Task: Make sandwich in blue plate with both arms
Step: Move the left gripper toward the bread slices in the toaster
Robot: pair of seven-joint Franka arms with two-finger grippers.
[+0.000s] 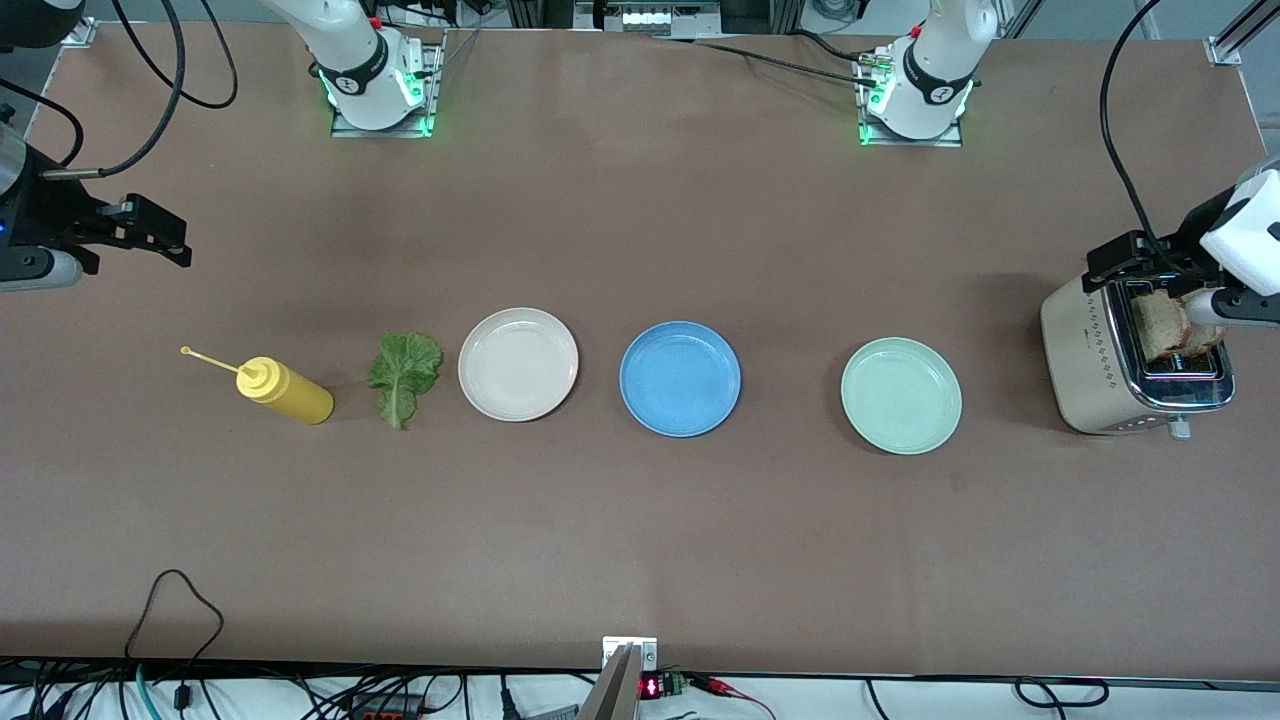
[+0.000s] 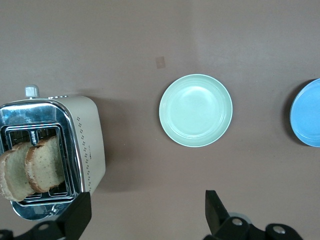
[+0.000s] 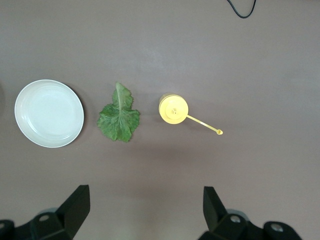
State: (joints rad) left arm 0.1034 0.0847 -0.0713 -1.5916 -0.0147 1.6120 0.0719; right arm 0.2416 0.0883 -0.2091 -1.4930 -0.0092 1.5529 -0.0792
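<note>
Broadly spread under everything: brown table point(image 1: 640, 540), with both arm bases along the edge farthest from the front camera.

At the left arm's end: cream-and-chrome toaster point(image 1: 1095, 365), two bread slices point(image 1: 1165, 328) standing upright in its slots, crusts poking above the chrome top. Seen clearly in the left wrist view too, side by side in the slots point(image 2: 30, 169).

Hanging over the toaster: left gripper point(image 1: 1135, 262), fingers spread wide, nothing between them. In its own wrist view, both black fingers point(image 2: 216, 212) well apart, toaster under one of them, bare table under the other.

Hovering off the right arm's end of the table, above the tabletop: right gripper point(image 1: 150, 232), likewise released and empty, fingers point(image 3: 215, 210) standing wide over bare table in its wrist view.

Lined up across the middle, three round plates, well apart from each other: pale mint-green plate point(image 1: 901, 395) toward the toaster, blue plate point(image 1: 680, 379) at the centre and empty, cream-white plate point(image 1: 518, 364) toward the right arm's end.

Standing upright farther toward that end: yellow squeeze bottle point(image 1: 285, 391), thin nozzle pointing away from the plates.

Flat on the table between bottle and cream-white plate, touching neither: green lettuce leaf point(image 1: 403, 375), crinkled.
</note>
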